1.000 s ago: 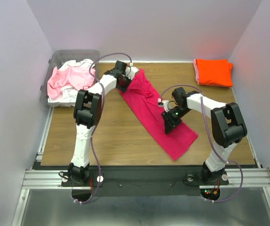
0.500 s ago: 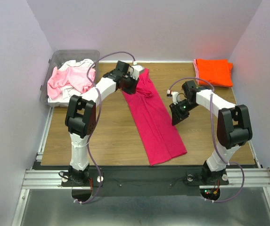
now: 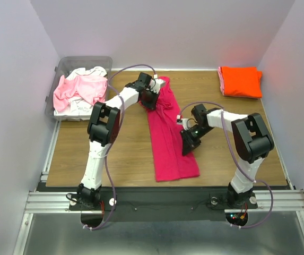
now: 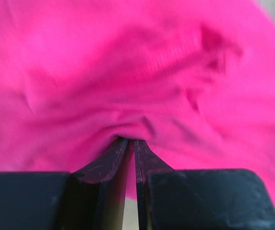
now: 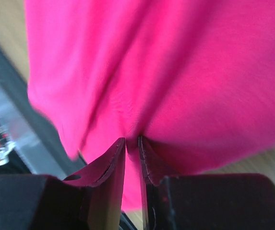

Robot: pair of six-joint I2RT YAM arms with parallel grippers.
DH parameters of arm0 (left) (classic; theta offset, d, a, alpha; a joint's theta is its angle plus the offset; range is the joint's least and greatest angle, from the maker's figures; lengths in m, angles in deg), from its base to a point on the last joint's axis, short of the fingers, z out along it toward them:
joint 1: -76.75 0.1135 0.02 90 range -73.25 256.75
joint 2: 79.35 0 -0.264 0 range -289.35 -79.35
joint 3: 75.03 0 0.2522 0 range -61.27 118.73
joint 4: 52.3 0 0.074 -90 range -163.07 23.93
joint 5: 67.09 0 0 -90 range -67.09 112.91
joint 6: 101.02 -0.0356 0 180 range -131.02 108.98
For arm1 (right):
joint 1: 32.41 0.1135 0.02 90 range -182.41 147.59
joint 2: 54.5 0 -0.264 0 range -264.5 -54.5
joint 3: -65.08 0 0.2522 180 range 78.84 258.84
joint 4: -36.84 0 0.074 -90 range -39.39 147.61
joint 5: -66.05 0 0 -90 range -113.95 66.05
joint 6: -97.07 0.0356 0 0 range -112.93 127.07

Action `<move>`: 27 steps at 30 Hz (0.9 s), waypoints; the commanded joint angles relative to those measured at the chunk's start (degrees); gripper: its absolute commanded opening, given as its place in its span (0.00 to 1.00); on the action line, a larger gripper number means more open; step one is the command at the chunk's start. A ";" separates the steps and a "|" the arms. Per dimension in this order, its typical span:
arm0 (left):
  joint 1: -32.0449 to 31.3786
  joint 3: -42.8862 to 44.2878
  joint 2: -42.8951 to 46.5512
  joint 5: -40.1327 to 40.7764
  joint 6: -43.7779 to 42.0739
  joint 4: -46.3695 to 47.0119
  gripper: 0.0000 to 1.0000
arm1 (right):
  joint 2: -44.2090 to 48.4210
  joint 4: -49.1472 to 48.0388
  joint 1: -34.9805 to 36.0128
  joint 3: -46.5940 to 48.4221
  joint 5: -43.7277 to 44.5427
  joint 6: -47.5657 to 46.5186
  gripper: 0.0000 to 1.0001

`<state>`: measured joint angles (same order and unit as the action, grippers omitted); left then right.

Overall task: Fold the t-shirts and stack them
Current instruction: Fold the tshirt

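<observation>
A deep magenta-pink t-shirt (image 3: 168, 135) lies in a long folded strip down the middle of the table. My left gripper (image 3: 153, 99) is shut on its far end, with cloth (image 4: 127, 96) bunched between the fingertips (image 4: 142, 158). My right gripper (image 3: 189, 144) is shut on the strip's right edge lower down, the pink fabric (image 5: 175, 72) pinched between its fingers (image 5: 113, 158). A folded bright orange t-shirt (image 3: 240, 81) rests at the far right corner. Pale pink and white t-shirts (image 3: 80, 90) are heaped in the bin.
The clear plastic bin (image 3: 67, 66) stands at the table's far left corner. Bare wooden tabletop (image 3: 120, 149) shows on both sides of the pink strip. A metal rail (image 3: 162, 202) with the arm bases runs along the near edge.
Both arms have swung the magenta shirt from a diagonal lie to nearly straight along the table. Its near end moved left, and the right gripper moved left with it.
</observation>
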<state>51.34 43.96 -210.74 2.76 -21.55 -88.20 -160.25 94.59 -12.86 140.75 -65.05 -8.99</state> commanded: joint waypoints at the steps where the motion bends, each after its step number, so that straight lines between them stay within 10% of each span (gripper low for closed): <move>1: -0.08 9.98 -6.06 0.99 -3.36 -4.06 0.22 | -2.52 -6.01 4.17 -1.70 -9.95 5.58 0.23; 10: 1.06 4.57 5.22 -7.45 -6.88 -2.94 0.25 | 4.14 -4.80 5.51 7.07 -18.67 6.30 0.33; 17: 1.85 -7.14 17.83 -8.86 -3.91 5.68 0.29 | 3.37 -4.96 -3.20 20.25 -8.40 7.08 0.33; 27: 2.91 -1.09 9.67 -9.48 10.25 12.81 0.27 | -15.69 -17.61 -4.61 40.90 9.98 20.18 0.23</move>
<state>53.63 39.41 -197.01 -5.19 -18.07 -78.49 -171.14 83.53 -18.09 175.28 -63.78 4.24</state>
